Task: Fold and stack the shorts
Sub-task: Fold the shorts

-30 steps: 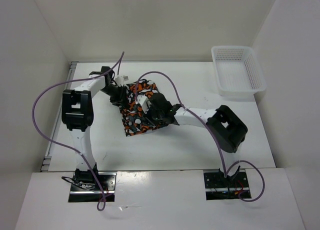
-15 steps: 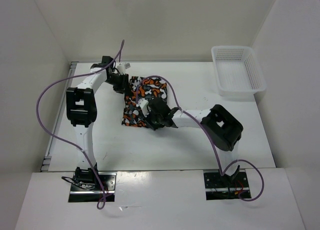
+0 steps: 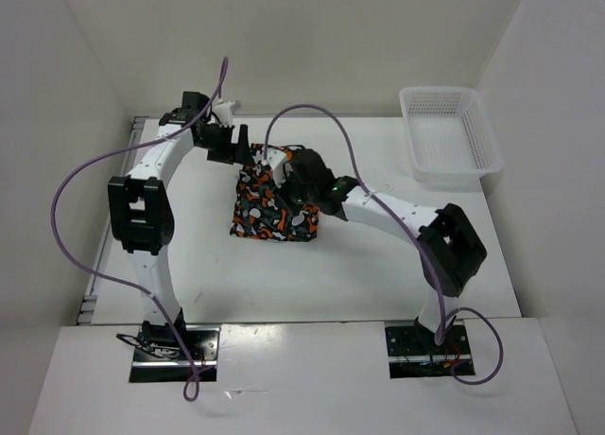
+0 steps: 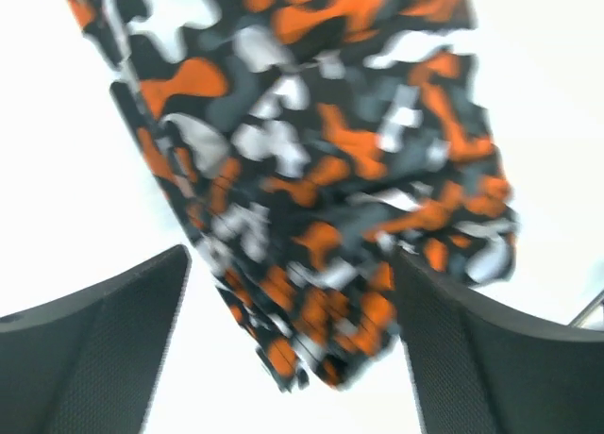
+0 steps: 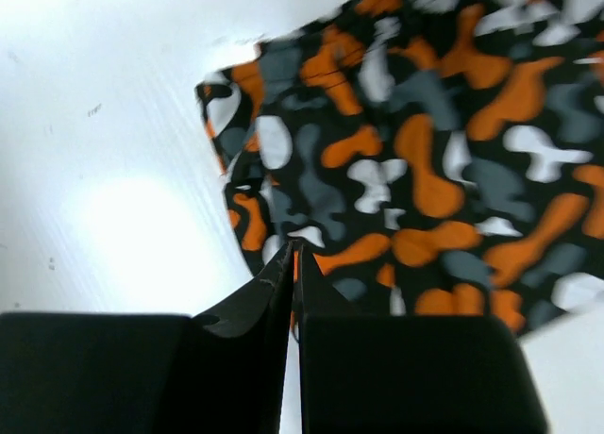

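Lying folded on the table (image 3: 378,265) near its far edge, the shorts (image 3: 274,208) are partly covered by both wrists. Left gripper (image 3: 233,147) spread wide over their far-left corner. Right gripper (image 5: 294,255) closed at the fabric edge; can't tell if it pinches cloth.

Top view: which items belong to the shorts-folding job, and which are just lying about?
Job: shorts; left claw; right claw.
Lying about: white mesh basket, off to the right, apart from the shorts.
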`<state>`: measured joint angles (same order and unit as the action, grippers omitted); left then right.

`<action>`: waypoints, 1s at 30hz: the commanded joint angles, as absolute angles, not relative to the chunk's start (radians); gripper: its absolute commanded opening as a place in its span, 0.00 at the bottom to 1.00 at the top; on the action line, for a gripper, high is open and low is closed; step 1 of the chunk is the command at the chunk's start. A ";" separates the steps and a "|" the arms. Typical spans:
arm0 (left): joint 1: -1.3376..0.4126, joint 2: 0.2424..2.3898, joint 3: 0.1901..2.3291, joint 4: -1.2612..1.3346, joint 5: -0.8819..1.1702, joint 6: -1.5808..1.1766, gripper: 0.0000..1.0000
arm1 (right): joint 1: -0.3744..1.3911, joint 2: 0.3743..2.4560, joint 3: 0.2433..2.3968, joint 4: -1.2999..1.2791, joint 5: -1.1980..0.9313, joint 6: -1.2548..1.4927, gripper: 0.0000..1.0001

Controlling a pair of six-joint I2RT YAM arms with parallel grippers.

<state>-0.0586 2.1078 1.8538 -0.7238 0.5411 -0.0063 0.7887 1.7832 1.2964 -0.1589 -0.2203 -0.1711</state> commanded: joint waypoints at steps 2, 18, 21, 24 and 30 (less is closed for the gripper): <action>-0.097 1.938 1.770 -0.710 0.615 0.000 0.82 | 0.712 1.689 1.279 -0.212 -0.232 -0.118 0.08; -0.170 2.020 1.437 -0.707 0.448 0.000 0.37 | 0.580 1.902 1.195 -0.153 -0.204 -0.057 0.08; -0.170 2.020 1.459 -0.707 0.466 0.000 0.47 | 0.580 1.902 1.227 -0.153 -0.204 -0.069 0.08; -0.170 1.991 1.535 -0.750 0.550 0.000 0.68 | 0.580 1.844 1.296 -0.187 -0.193 -0.101 0.13; -0.121 1.795 1.562 -0.735 0.618 0.000 1.00 | 0.496 1.653 1.457 -0.353 -0.150 -0.155 0.15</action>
